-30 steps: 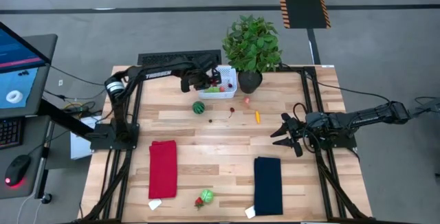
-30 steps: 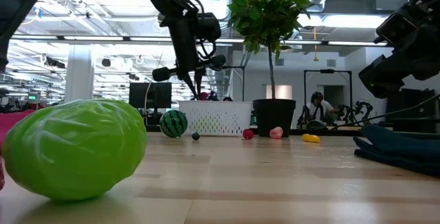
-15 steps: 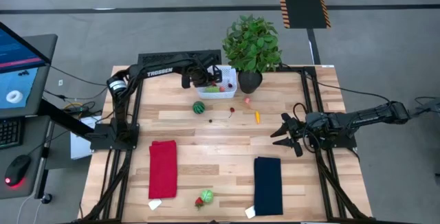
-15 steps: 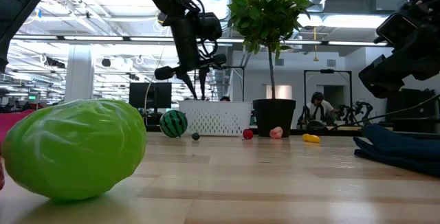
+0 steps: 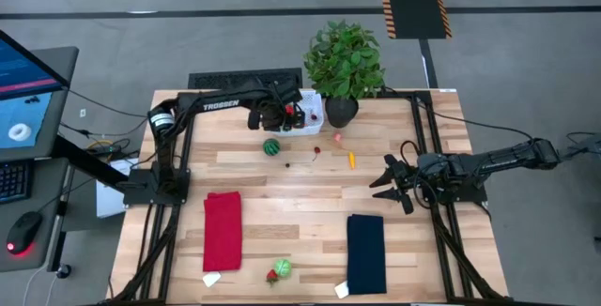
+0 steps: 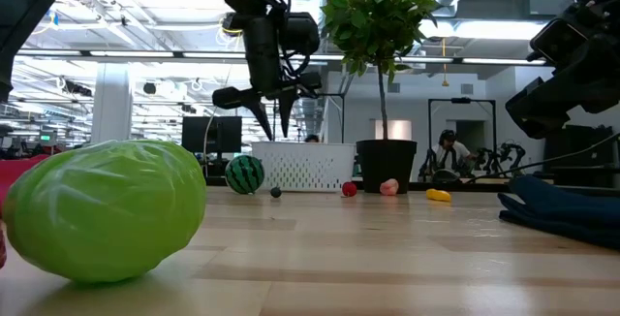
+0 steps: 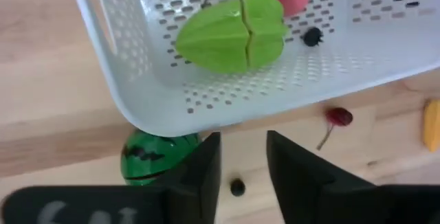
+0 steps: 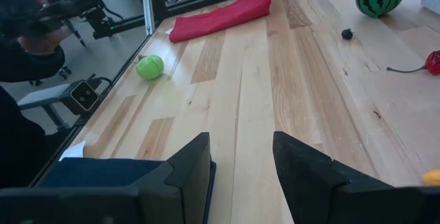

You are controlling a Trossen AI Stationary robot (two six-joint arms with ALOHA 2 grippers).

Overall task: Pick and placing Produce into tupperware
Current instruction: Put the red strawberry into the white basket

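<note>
Hovering over one white basket (image 5: 307, 115), left tool (image 7: 242, 162) parted and empty, right tool (image 8: 240, 157) parted, two folded cloths.

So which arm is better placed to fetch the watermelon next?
The left. The left gripper hangs empty, jaws apart, over the white basket, with the watermelon just beside it. The right gripper waits across the table.

The bench (image 5: 300, 193) is evenly and brightly lit from overhead with only faint shadows, ceiling lights glare in the low view, and the nearest green ball (image 6: 102, 209) is perhaps slightly soft.
</note>
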